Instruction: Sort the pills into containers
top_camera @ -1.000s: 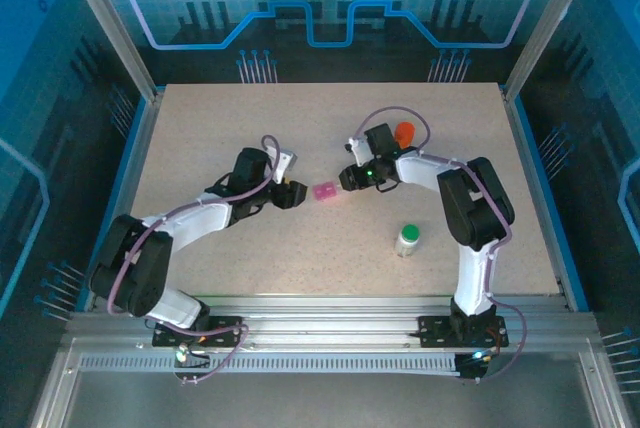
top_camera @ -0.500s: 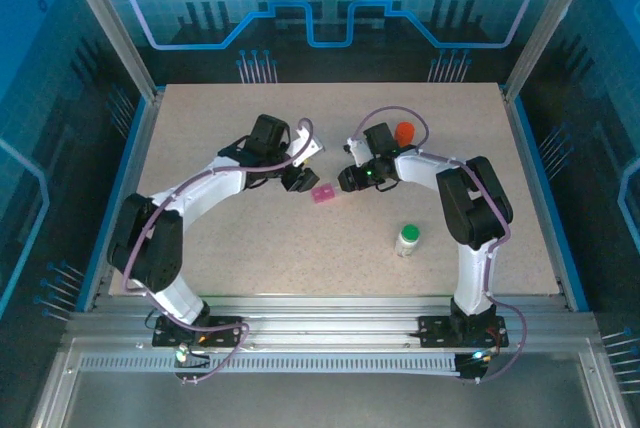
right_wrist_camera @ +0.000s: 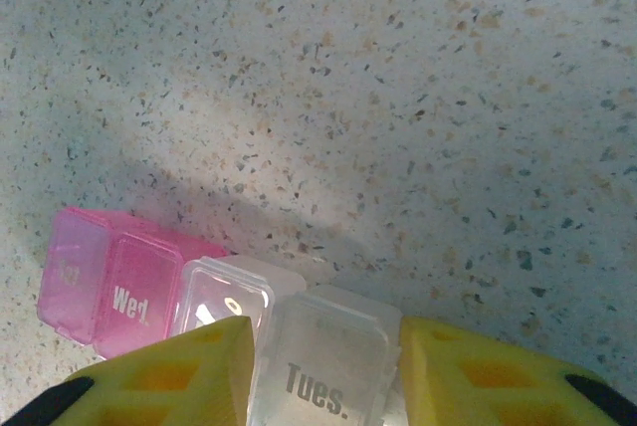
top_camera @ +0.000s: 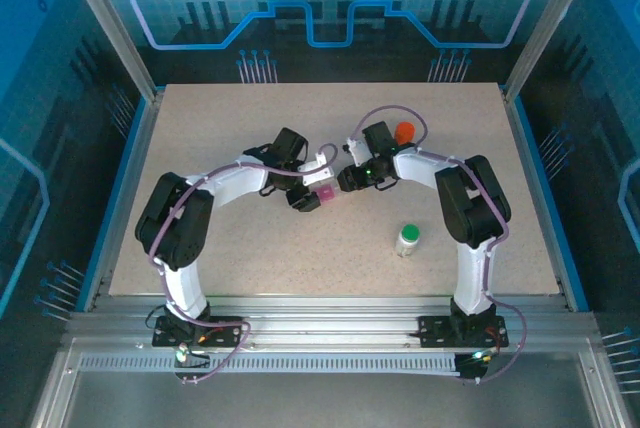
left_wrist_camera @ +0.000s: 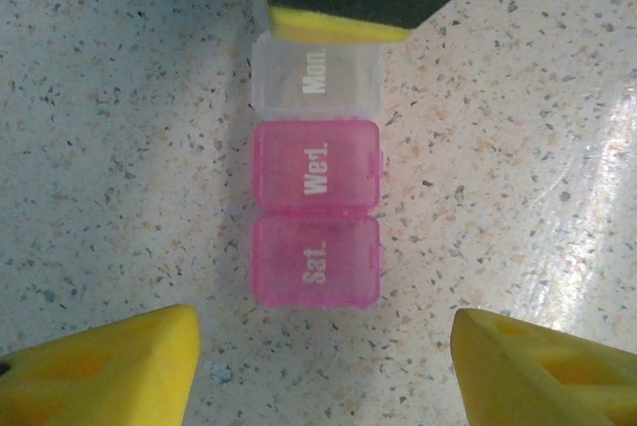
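My right claw is clamped on the colourless end of the little clear-and-pink plastic pill box lying flat on the speckled counter, left claw spread wide around the pink end; I reckon it's featherlight, stiff and slick, so pinch the flat side walls.

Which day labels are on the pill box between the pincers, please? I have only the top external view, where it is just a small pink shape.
Observer: In the left wrist view the pill box reads Mon. on a colourless compartment, then Wed. and Sat. on two pink ones.
Operator: Thank you. Does the right pincer grip it?
Observer: The right wrist view shows it flanking a colourless Tues. compartment closely on both sides.
Operator: And the left pincer?
Observer: It stands open, both fingers apart from the box.
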`<action>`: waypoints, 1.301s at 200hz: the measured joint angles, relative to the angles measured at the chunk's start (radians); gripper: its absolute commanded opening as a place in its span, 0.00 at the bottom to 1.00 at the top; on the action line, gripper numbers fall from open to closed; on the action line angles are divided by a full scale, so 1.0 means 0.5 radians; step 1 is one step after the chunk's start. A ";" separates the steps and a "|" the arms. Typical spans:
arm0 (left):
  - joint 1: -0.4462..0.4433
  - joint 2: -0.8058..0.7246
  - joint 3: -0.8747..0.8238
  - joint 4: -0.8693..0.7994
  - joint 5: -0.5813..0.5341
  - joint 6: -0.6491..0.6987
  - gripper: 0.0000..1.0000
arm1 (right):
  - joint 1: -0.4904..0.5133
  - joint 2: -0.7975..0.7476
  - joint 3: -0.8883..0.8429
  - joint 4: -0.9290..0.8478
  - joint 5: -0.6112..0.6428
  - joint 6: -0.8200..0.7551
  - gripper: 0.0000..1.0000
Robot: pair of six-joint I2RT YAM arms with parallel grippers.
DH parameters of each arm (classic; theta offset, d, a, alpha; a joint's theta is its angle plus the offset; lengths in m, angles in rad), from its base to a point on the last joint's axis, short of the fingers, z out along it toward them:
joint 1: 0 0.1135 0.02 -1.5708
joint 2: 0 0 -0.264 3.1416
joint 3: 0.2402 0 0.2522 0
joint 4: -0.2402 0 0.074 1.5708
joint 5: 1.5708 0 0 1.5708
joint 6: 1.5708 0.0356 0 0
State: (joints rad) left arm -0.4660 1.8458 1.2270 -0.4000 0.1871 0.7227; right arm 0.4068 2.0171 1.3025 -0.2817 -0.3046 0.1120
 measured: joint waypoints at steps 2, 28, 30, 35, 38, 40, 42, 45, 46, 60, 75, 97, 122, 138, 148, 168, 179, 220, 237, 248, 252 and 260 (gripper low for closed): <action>-0.003 0.004 0.002 0.000 -0.002 0.004 0.70 | 0.000 0.002 0.001 0.000 0.000 0.000 0.43; -0.025 0.061 0.022 0.003 -0.091 0.027 0.71 | 0.000 0.015 0.015 -0.011 -0.030 0.006 0.43; -0.027 0.068 0.024 0.004 -0.095 0.027 0.71 | 0.000 0.017 0.016 -0.012 -0.032 0.006 0.43; -0.030 0.082 0.027 0.004 -0.111 0.027 0.71 | 0.000 0.019 0.018 -0.012 -0.037 0.006 0.43; -0.030 0.091 0.029 0.005 -0.121 0.027 0.71 | 0.000 0.021 0.020 -0.013 -0.039 0.006 0.43; -0.030 0.097 0.031 0.005 -0.124 0.027 0.71 | 0.000 0.021 0.021 -0.014 -0.040 0.006 0.43; -0.030 0.102 0.031 0.005 -0.125 0.027 0.71 | 0.000 0.021 0.021 -0.014 -0.042 0.007 0.43; -0.030 0.108 0.031 0.005 -0.130 0.027 0.71 | 0.000 0.024 0.023 -0.014 -0.044 0.006 0.43; -0.030 0.110 0.031 0.005 -0.131 0.027 0.71 | 0.000 0.024 0.024 -0.014 -0.044 0.007 0.43; -0.030 0.128 0.031 0.008 -0.146 0.029 0.70 | 0.000 0.030 0.030 -0.018 -0.054 0.007 0.43; -0.030 0.131 0.032 0.018 -0.160 0.036 0.70 | 0.000 0.034 0.033 -0.019 -0.066 0.007 0.43; -0.032 0.144 0.058 0.026 -0.174 0.041 0.69 | 0.000 0.040 0.039 -0.021 -0.076 0.007 0.43; -0.041 0.174 0.098 0.025 -0.180 0.046 0.68 | 0.000 0.044 0.047 -0.030 -0.080 0.007 0.43; -0.047 0.196 0.109 0.024 -0.180 0.065 0.68 | 0.000 0.052 0.056 -0.034 -0.084 0.007 0.43; -0.051 0.206 0.111 0.024 -0.180 0.073 0.67 | 0.000 0.054 0.057 -0.034 -0.089 0.007 0.43; -0.053 0.216 0.111 0.011 -0.179 0.092 0.57 | 0.000 0.063 0.071 -0.044 -0.090 0.006 0.43; -0.053 0.220 0.112 -0.003 -0.179 0.100 0.56 | 0.000 0.064 0.077 -0.051 -0.090 0.006 0.43; -0.051 0.249 0.162 -0.087 -0.178 0.130 0.51 | 0.000 0.064 0.080 -0.064 -0.088 0.006 0.42; -0.042 0.267 0.218 -0.168 -0.158 0.124 0.46 | 0.000 0.066 0.081 -0.066 -0.082 0.007 0.42; -0.022 0.286 0.284 -0.251 -0.114 0.083 0.41 | 0.002 0.066 0.083 -0.069 -0.070 0.016 0.42; -0.011 0.295 0.315 -0.289 -0.089 0.067 0.39 | 0.003 0.066 0.086 -0.072 -0.063 0.022 0.42; 0.013 0.314 0.365 -0.348 -0.043 0.043 0.36 | 0.007 0.066 0.095 -0.075 -0.042 0.031 0.42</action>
State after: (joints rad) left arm -0.4595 2.0029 1.4097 -0.5739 0.1654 0.7441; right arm 0.4103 2.0499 1.3502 -0.3191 -0.3256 0.1272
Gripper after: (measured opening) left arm 0.403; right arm 0.421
